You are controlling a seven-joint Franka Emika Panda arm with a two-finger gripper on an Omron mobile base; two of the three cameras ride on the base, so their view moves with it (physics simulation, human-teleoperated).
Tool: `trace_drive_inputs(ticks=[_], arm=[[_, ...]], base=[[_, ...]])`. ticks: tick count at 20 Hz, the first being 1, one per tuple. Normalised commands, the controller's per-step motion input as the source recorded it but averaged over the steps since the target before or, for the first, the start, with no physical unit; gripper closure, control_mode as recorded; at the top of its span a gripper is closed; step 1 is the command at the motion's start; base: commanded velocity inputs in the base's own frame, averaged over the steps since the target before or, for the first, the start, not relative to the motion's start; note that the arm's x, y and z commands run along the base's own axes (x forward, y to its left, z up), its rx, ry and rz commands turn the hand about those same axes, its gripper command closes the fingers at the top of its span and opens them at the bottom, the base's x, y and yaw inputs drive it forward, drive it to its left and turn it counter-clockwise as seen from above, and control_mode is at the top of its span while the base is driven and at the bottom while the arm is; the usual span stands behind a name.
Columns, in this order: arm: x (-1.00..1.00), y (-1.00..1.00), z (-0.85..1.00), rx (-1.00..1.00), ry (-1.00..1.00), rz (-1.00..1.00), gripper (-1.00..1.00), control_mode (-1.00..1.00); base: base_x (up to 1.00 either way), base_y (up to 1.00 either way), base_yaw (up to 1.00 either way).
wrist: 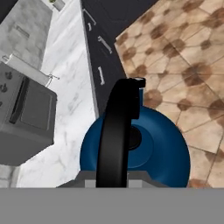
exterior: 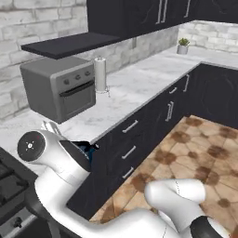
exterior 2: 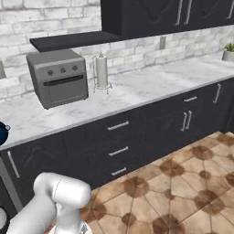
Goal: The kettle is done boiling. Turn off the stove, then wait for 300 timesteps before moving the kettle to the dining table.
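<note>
our end effector [wrist: 114,181] is pressed together on the thin black handle [wrist: 117,131] of the kettle [wrist: 153,151], and we judge the kettle is lifted and hanging from that grip: in the hand view its dark-blue body sits partly over the front edge of the marble worktop [wrist: 65,87] and partly over the tiled floor [wrist: 192,52]. in the left base view a sliver of the blue kettle [exterior: 87,149] shows just behind our arm, near the worktop's front edge beside the stove [exterior: 11,183]. the right base view shows a piece of it [exterior 2: 2,133] at the far left, off the worktop's left end.

as for progress, we cannot tell from here whether the burner is off; the knobs are too dark to read. with the kettle already in hand, we judge the pickup is done. what is left is the carry and the set-down on the dining table. the grey toaster oven [exterior: 60,88] and paper towel roll [exterior: 100,74] stand back by the wall edge.
</note>
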Motion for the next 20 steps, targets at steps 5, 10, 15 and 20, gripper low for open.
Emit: trace_drive_inputs(ticks=[5, 10, 15, 20], arm=[[0.0, 0.0, 0.0, 0.0, 0.0, 0.0, 1.0, 1.0], [0.0, 0.0, 0.0, 0.0, 0.0, 0.0, 1.0, 1.0], [0.0, 0.0, 0.0, 0.0, 0.0, 0.0, 1.0, 1.0], [0.0, 0.0, 0.0, 0.0, 0.0, 0.0, 1.0, 1.0]], base=[[-0.26, -0.18, -0.5], [-0.28, -0.18, -0.52], [-0.27, -0.11, -0.53], [-0.23, -0.08, -0.52]])
